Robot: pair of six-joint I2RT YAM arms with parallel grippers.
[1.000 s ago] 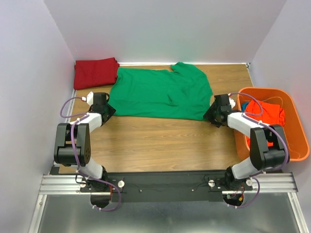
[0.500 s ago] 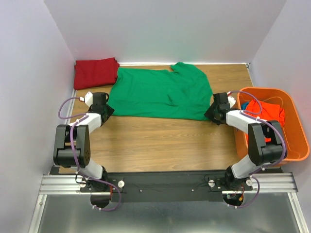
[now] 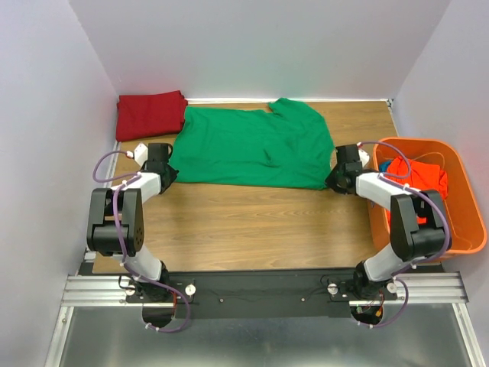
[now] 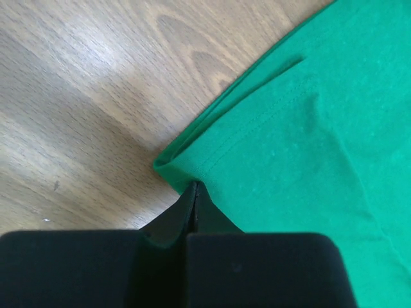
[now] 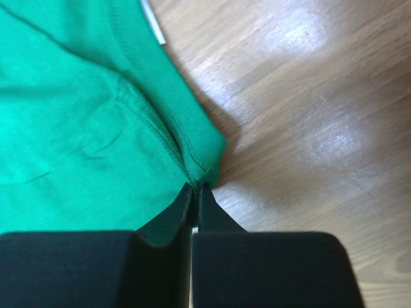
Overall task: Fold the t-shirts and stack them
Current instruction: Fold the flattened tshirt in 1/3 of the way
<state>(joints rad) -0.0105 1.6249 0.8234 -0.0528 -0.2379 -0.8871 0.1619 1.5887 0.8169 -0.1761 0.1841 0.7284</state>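
A: Snapped closed since last frame; pinching near-left corner of green shirt [image 3: 252, 145] with left gripper [image 4: 194, 188].
B: Same with right gripper [image 5: 194, 188], near-right corner. Lying flat on table [image 3: 252, 222], beside folded red shirt [image 3: 150, 115].

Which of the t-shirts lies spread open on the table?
The green t-shirt; the dark red one lies folded, the orange-red one is bunched in the basket.

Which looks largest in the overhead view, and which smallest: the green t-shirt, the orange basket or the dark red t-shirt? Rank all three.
1. green t-shirt, spread flat.
2. orange basket, though its height brings it nearer the camera.
3. dark red t-shirt, folded.
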